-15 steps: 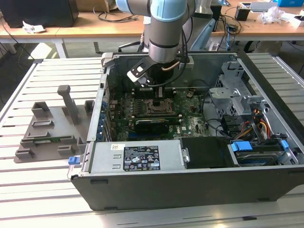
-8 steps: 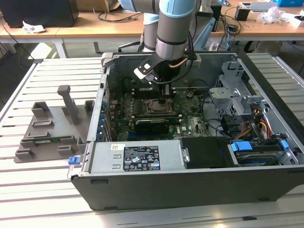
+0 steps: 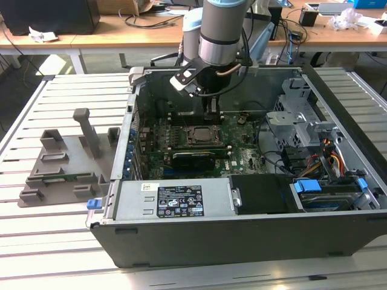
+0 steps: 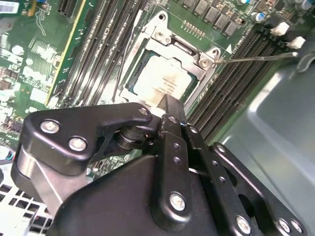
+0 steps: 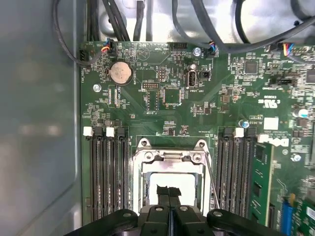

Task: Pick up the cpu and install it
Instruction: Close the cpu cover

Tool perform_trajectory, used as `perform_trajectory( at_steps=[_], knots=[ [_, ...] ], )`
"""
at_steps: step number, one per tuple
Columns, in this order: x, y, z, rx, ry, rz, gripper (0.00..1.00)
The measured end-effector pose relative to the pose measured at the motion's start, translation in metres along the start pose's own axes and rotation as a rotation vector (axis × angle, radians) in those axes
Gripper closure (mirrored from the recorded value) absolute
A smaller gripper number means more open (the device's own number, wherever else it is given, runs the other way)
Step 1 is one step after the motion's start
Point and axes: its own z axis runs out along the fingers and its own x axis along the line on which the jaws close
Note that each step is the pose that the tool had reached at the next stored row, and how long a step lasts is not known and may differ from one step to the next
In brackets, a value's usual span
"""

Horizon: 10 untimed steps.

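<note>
Gripper (image 5: pixel 169 191), clenched on nothing, hangs over the cpu (image 4: pixel 162 81) seated within the socket frame (image 4: pixel 165 37); fingertips hide the cpu's near edge, contact indeterminable.

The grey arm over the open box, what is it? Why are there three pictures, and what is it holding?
That is a robot arm reaching into an open computer case, which sits on a slatted metal table. The exterior view comes from a camera standing off the arm. The two wrist views come from cameras riding on the arm, looking closely at the green circuit board. The gripper is the arm's pinching part; its two fingers are shut together and hold nothing. Right under it the cpu, a flat silver square chip, lies in its metal socket frame. On the table, at the exterior view's left of the case, lies a grey plastic plate with posts.
</note>
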Motion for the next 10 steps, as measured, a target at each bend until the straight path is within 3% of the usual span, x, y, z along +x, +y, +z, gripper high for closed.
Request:
perform_trajectory(
  at_steps=[7,10],
  knots=[
    [0.0003,-0.0009,-0.0161,0.0,-0.0011,0.0,0.89],
    [0.0005,-0.0015,-0.0265,0.0,-0.0022,0.0,0.89]
  ],
)
